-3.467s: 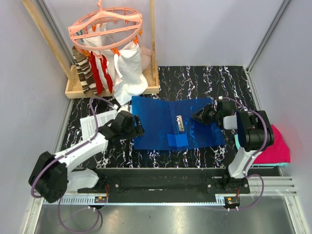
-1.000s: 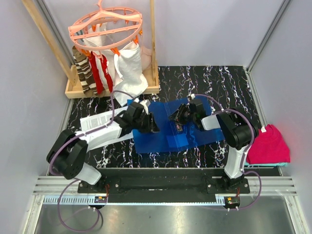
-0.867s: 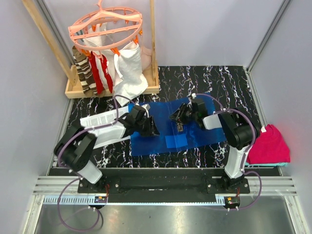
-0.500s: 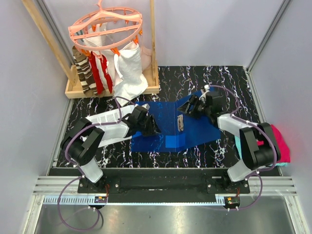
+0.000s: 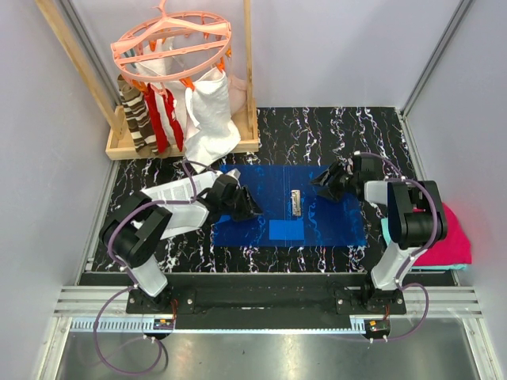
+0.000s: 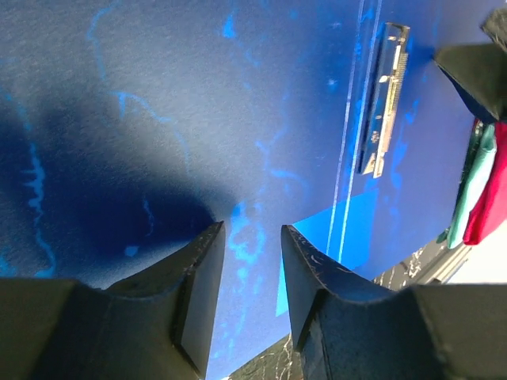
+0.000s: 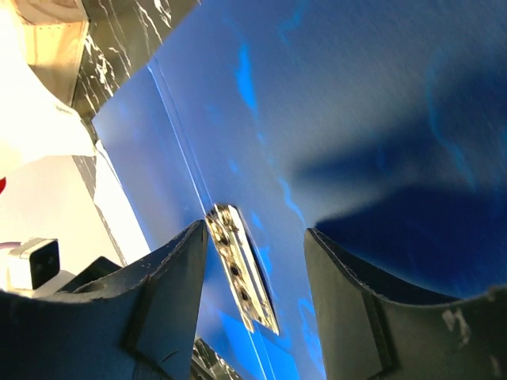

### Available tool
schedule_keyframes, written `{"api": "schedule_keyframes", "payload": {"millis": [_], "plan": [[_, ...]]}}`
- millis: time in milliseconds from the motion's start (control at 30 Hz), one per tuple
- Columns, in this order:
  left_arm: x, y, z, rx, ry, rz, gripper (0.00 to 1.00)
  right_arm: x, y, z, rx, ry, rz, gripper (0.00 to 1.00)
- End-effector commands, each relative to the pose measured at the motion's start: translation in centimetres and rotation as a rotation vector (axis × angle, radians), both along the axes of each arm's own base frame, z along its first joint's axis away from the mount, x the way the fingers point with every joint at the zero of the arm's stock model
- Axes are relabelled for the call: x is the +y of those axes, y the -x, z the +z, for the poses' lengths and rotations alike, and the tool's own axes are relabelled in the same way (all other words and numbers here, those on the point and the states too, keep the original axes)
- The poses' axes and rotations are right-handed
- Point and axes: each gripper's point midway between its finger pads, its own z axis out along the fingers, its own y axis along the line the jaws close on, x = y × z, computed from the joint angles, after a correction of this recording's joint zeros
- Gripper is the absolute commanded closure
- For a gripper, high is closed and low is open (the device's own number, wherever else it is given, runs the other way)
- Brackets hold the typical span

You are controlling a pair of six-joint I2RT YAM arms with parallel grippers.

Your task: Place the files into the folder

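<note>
The blue folder (image 5: 269, 207) lies opened flat on the black marbled table, its metal clip (image 5: 295, 202) along the middle fold. The files (image 5: 162, 196), white printed sheets, lie left of the folder, partly under my left arm. My left gripper (image 5: 247, 208) sits low over the folder's left half, open with nothing between its fingers (image 6: 252, 233). My right gripper (image 5: 323, 187) hangs over the folder's right half, open and empty (image 7: 255, 233), with the metal clip (image 7: 242, 277) seen just beyond its tips. The clip (image 6: 384, 99) also shows in the left wrist view.
A wooden rack (image 5: 186, 142) stands at the back left with a pink hanger (image 5: 170, 43), striped and red cloths and a white cloth bag (image 5: 212, 115). A folded magenta cloth (image 5: 447, 237) lies at the right edge.
The folder's half-raised right cover has swung down flat to the right. My right gripper has opened, let go of it and drawn back rightward. The left gripper has stayed on the left half.
</note>
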Motion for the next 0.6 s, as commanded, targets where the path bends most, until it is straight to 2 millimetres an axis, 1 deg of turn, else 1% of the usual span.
{"api": "schedule_keyframes", "payload": {"millis": [0,67,100,133,200,233,300,333,367,400,433,467,500,533,567], "plan": [[-1.2,0.1,0.6,-0.037,0.046,-0.07,0.54,-1.3,-0.2,-2.8,0.084,0.12,0.013,0.38],[-2.7,-0.4,2.5,-0.086,0.095,-0.123,0.51,-1.7,-1.0,-2.6,0.084,0.162,0.03,0.38],[-4.0,-0.4,4.0,-0.116,0.132,-0.183,0.47,-2.1,-1.8,-2.2,0.065,0.198,0.038,0.37],[-5.0,-1.2,5.7,-0.151,0.159,-0.199,0.47,-2.4,-2.2,-1.7,0.053,0.225,0.05,0.37],[-6.0,-2.0,6.6,-0.166,0.174,-0.223,0.46,-2.7,-2.6,-1.2,0.039,0.253,0.059,0.36],[-6.8,-3.1,8.2,-0.201,0.192,-0.224,0.45,-2.7,-2.8,-0.7,0.032,0.256,0.067,0.36],[-7.5,-4.3,8.0,-0.203,0.187,-0.217,0.43,-2.0,-2.7,0.8,0.001,0.219,0.092,0.34],[-8.3,-5.3,9.0,-0.226,0.198,-0.211,0.4,-1.6,-2.5,1.7,-0.017,0.199,0.103,0.33],[-8.5,-6.0,8.0,-0.211,0.185,-0.196,0.4,-0.9,-2.1,2.2,-0.023,0.166,0.128,0.32],[-8.8,-6.6,7.7,-0.216,0.176,-0.186,0.39,-0.7,-1.9,2.7,-0.029,0.151,0.134,0.29],[-9.3,-7.5,8.2,-0.231,0.171,-0.173,0.39,-0.5,-1.2,3.0,-0.033,0.134,0.143,0.28],[-9.2,-8.1,6.3,-0.209,0.119,-0.149,0.39,0.0,-0.5,3.4,-0.034,0.108,0.165,0.28],[-9.4,-8.4,5.9,-0.206,0.107,-0.145,0.4,0.2,-0.2,3.7,-0.041,0.091,0.172,0.27],[-9.9,-8.8,5.8,-0.207,0.105,-0.144,0.41,0.4,0.9,3.6,-0.031,0.069,0.173,0.27],[-10.1,-9.0,4.6,-0.193,0.091,-0.138,0.42,1.0,1.7,3.9,-0.033,0.034,0.193,0.27]]}}
